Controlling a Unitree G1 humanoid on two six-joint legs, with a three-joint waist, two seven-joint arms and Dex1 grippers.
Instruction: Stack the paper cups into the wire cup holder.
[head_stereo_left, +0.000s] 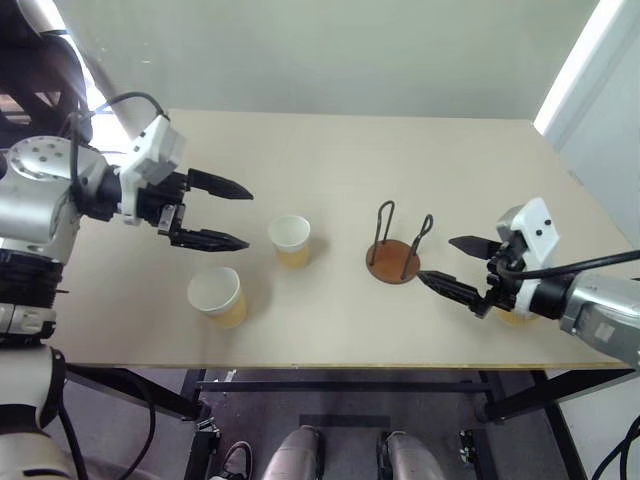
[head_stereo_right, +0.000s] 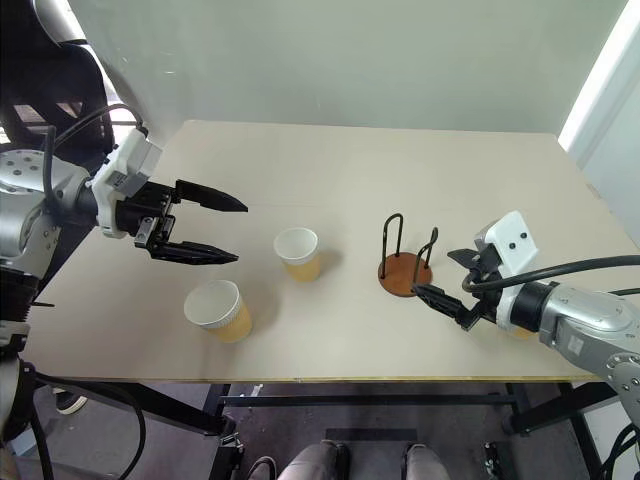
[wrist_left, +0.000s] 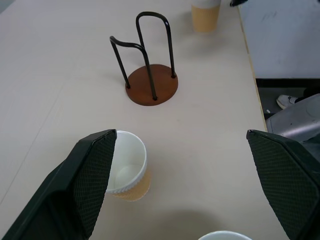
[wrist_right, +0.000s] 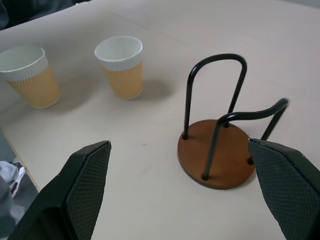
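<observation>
Two paper cups stand upright on the table, one at the centre (head_stereo_left: 290, 240) and one nearer the front edge (head_stereo_left: 217, 296). A third paper cup (head_stereo_left: 515, 317) shows partly behind my right wrist. The wire cup holder (head_stereo_left: 394, 258), a brown disc with two dark wire loops, stands empty right of the centre cup. My left gripper (head_stereo_left: 248, 217) hovers open left of the centre cup, pointing at it, nothing between its fingers. My right gripper (head_stereo_left: 436, 259) is open and empty, well above the table just right of the holder, pointing at it.
The light wooden table (head_stereo_left: 330, 150) ends in a front edge close to the nearer cup and the right gripper. A pale wall runs behind the table's far edge. Dark table legs and floor lie below the front edge.
</observation>
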